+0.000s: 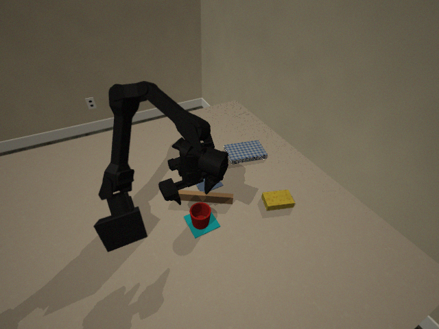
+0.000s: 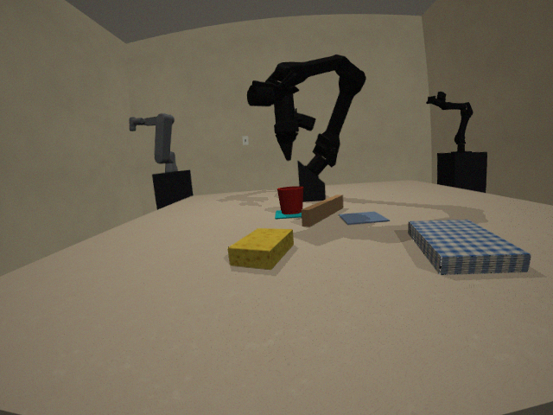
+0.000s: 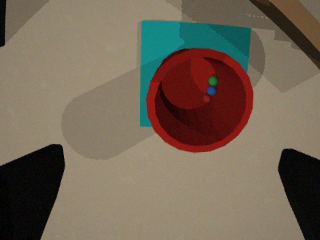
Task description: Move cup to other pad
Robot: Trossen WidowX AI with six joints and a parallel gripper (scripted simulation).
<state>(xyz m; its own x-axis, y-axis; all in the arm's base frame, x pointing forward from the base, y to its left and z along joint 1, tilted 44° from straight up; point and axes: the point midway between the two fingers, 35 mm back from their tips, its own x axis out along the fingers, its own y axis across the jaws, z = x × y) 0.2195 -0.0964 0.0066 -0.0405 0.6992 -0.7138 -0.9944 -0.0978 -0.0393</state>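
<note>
A red cup (image 1: 200,215) (image 2: 290,199) (image 3: 200,100) stands upright on the teal pad (image 1: 210,228) (image 2: 281,215) (image 3: 160,40). Inside it lie a green marble (image 3: 212,80), a blue marble (image 3: 211,91) and a red marble (image 3: 206,99). In the wrist view the cup's rim reaches past the pad's near edge; its base is hidden. My gripper (image 1: 192,197) (image 2: 287,154) (image 3: 175,159) is open wide and empty. It hangs well above the cup and touches nothing. The blue pad (image 1: 217,184) (image 2: 364,218) lies beyond a wooden bar (image 1: 205,195) (image 2: 322,209).
A yellow sponge (image 1: 278,199) (image 2: 261,247) lies to one side of the pads. A folded blue checkered cloth (image 1: 245,151) (image 2: 467,245) lies further off. A grey arm (image 2: 161,143) and a black arm (image 2: 460,124) stand on pedestals beyond the table.
</note>
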